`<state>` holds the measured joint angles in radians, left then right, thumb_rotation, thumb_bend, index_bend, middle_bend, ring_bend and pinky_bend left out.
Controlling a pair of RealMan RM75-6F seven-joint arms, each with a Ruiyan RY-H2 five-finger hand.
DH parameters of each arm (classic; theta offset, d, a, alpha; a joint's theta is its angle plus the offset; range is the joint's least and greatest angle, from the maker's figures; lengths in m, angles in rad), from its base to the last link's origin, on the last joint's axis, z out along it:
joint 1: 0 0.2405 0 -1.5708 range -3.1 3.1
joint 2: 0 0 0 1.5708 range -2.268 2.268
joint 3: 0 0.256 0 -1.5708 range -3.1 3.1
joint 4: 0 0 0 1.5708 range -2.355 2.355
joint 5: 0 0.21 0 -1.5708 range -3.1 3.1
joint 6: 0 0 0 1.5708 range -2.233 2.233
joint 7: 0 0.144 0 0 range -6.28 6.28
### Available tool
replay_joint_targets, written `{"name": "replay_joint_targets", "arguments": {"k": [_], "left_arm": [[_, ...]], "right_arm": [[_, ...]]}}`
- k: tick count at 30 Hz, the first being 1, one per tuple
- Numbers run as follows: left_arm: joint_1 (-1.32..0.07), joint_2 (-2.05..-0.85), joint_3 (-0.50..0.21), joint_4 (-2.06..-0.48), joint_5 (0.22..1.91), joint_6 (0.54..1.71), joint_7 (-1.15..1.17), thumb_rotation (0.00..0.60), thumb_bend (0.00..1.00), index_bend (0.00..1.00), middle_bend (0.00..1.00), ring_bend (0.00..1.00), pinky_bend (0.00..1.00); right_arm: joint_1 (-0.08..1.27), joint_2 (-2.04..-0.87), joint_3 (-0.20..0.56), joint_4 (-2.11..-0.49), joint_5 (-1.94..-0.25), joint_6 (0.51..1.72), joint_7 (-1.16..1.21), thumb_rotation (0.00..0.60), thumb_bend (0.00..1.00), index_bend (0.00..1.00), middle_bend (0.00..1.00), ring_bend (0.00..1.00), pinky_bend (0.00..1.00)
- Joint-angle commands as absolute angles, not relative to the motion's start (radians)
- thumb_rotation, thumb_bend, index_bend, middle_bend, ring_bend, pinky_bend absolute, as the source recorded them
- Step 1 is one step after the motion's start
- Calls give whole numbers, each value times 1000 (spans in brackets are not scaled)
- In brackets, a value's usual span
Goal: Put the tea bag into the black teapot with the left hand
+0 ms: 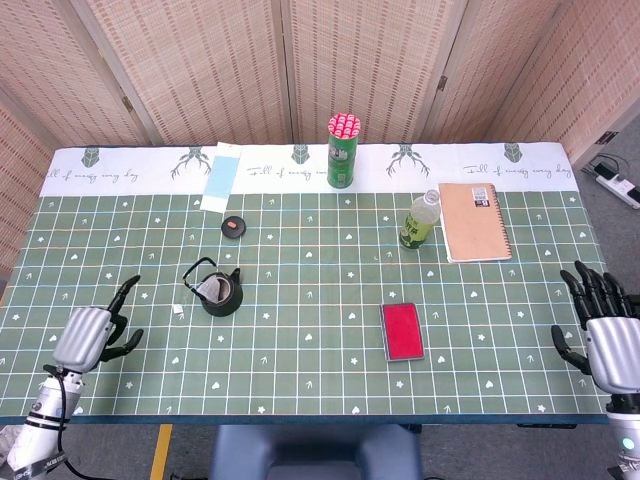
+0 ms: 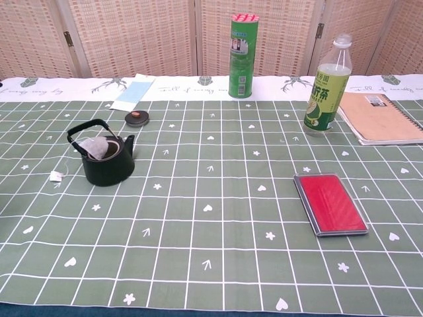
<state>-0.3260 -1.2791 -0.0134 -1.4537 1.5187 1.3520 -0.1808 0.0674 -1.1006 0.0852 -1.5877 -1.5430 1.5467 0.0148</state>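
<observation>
One tea bag [image 2: 98, 148] sits in the mouth of the black teapot [image 2: 106, 162], which stands toward the left side of the desk [image 2: 218, 218], and its paper tag [image 2: 55, 176] lies on the cloth just left of the pot with the string running between them. Your left robot hand [image 1: 92, 335] is near the front left corner, released, fingers apart and holding nothing, well apart from the pot. Your right robot hand [image 1: 600, 335] is at the front right edge, also released with fingers spread.

The bag looks lodged high in the opening, partly above the rim under the handle, so I judge it could be only loosely in. The main risk is the trailing string: if you sweep the left robot hand back across the tag, you could catch it and pull the bag out, or tip the light pot. Nudging the pot's handle would do the same.

Counted: one black teapot, one tea bag with one tag, one small dark lid [image 2: 137, 118] behind the pot, one green cylindrical can [image 2: 242, 56] and one blue paper strip [image 2: 132, 92] at the back edge, one green tea bottle [image 2: 326, 86], one tan notebook [image 2: 381, 117] toward the right, and one red case [image 2: 330, 203] nearer the front.
</observation>
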Motion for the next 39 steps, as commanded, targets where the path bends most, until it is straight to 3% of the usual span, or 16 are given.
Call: {"name": "replay_joint_targets", "arguments": {"k": [1,5,13,23,39], "left_arm": [[-426,-1067,-5,-1772,1440,1086,-148,600,501,0,1000,1000,1000],[-520,-995,-23,-1884,1337,902,-90,600,543,0,1000,1000,1000],[-671,-1029,-72,-1904,1105,712,22,600,592,0,1000,1000,1000],[-766,-1105,-70,-1847,948,688,130,600,592,0,1000,1000,1000],[-793,-1182,-31,-1722,905,715,196,600,592,0,1000,1000,1000]], "right_arm": [[68,-1101,85,-1589,-1544,1547,13,600,451,0,0,0,0],[68,-1099,83,-1587,-1546,1546,19,600,450,0,0,0,0],[68,-1092,81,-1586,-1550,1547,35,600,450,0,0,0,0],[68,-1088,80,-1582,-1551,1546,49,600,450,0,0,0,0],[75,-1091,85,-1580,-1532,1528,37,600,450,0,0,0,0]]}}
